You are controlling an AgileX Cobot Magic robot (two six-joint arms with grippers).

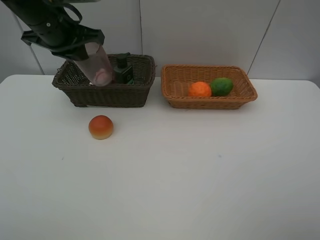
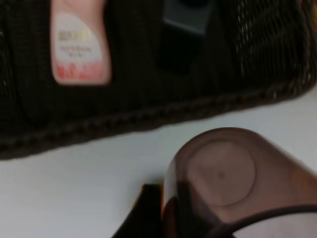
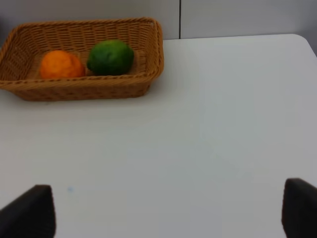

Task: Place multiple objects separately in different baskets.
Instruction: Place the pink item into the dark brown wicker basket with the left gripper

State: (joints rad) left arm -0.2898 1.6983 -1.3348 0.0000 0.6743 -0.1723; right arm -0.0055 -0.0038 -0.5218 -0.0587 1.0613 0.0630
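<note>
Clearly, the left jaws are clamping shut on the rim of the translucent cup [image 1: 98, 65], with one dark finger [image 2: 141, 218] showing just beside the cup wall in the left wrist view. The cup is hanging tilted from the left arm [image 1: 55, 27], its base pointing toward 5 o'clock, over the near rim of the dark basket [image 1: 115, 97]. Whether the base is sitting inside the rim or just short of it, I cannot tell. The right jaws are standing wide apart, holding and touching nothing, with only bare worktop [image 3: 198, 148] lying between the two fingers [image 3: 29, 215]; they are not showing in the high view.

Moving outward in the high view, the pink bottle [image 2: 79, 44] is lying inside the dark basket, and the dark green bottle [image 1: 123, 70] is standing at its 3 o'clock. The tan basket [image 1: 210, 102] is sitting at 3 o'clock of the dark one, carrying the mandarin [image 1: 200, 89] with the lime [image 1: 221, 86] just beside it at 3 o'clock.

By my reading, four of six items are already resting in baskets, with bottles going to one and fruit to the other. The cup is being delivered now, so its release is pending. The peach-like fruit [image 1: 101, 127] is lying loose on the worktop at 6 o'clock of the dark basket, well apart from the tan one, and is probably waiting to join the fruit there.
</note>
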